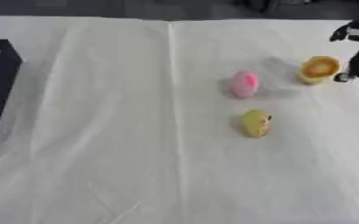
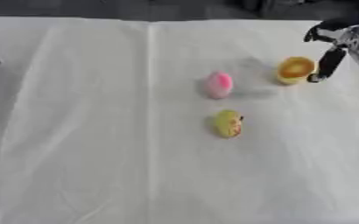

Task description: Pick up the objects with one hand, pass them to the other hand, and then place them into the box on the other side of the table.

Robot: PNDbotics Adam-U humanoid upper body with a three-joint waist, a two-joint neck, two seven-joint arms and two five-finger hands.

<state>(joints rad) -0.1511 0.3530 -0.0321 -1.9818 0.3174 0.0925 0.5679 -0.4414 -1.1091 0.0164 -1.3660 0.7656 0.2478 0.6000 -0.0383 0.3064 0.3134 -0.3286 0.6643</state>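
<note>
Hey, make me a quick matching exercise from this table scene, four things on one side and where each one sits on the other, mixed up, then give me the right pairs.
Things:
1. pink object
2. orange-yellow cup
3. yellow-green object
4. black box

Places:
A. at the table's left edge
B. nearest the camera of the three small things
C. right beside the right hand
D. between the cup and the yellow-green object, a little further left

Pairs: 1-D, 2-C, 3-B, 4-A

white cloth-covered table point(image 1: 98, 153) with a lengthwise crease point(image 1: 173, 87); dark floor strip point(image 1: 136, 8) beyond its far edge; soft, even lighting.
</note>
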